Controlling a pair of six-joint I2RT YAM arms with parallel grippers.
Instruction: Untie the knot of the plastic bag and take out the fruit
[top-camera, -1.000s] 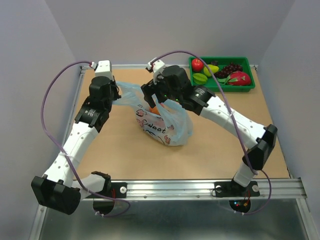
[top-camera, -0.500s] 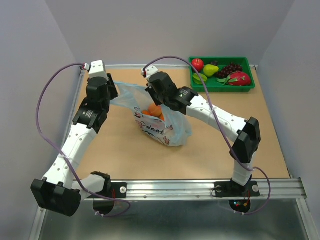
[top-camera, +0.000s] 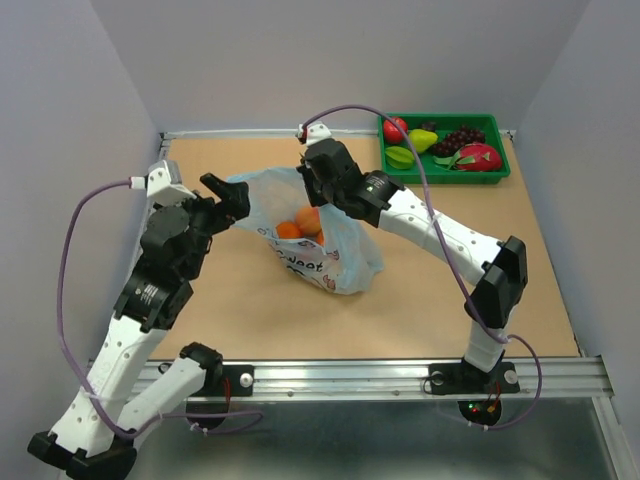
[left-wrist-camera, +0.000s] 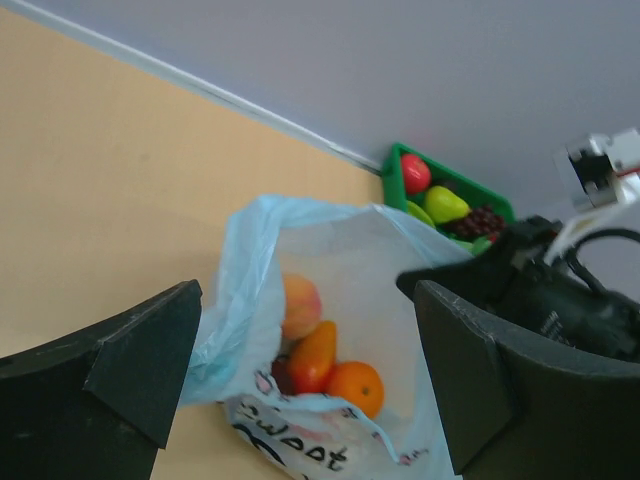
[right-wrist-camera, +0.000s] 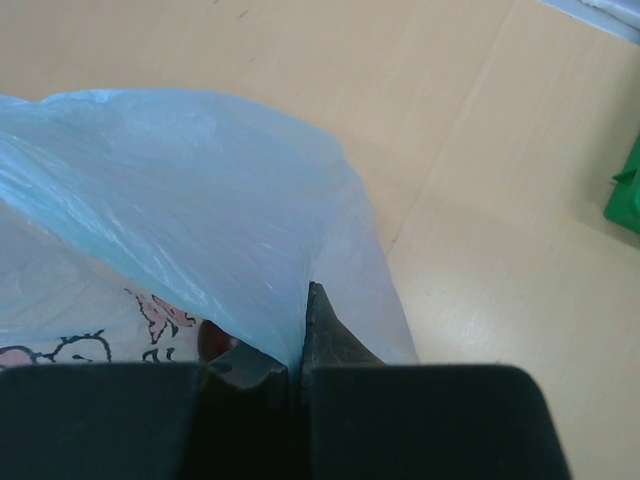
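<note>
The light blue plastic bag lies mid-table with its mouth wide open; no knot shows. Inside it sits the fruit: a peach, an orange-red elongated piece and an orange. My right gripper is shut on the bag's far rim, and the thin plastic is pinched between its jaws. My left gripper hovers open just left of the bag's mouth. Its fingers frame the bag without touching it.
A green tray at the far right corner holds an apple, a pear, grapes and other fruit. It also shows in the left wrist view. The right arm reaches over the bag from the right. Low rails edge the table.
My left gripper let go of the bag's left edge, opened wide and pulled back towards the near left. My right gripper closed on the bag's far rim.
</note>
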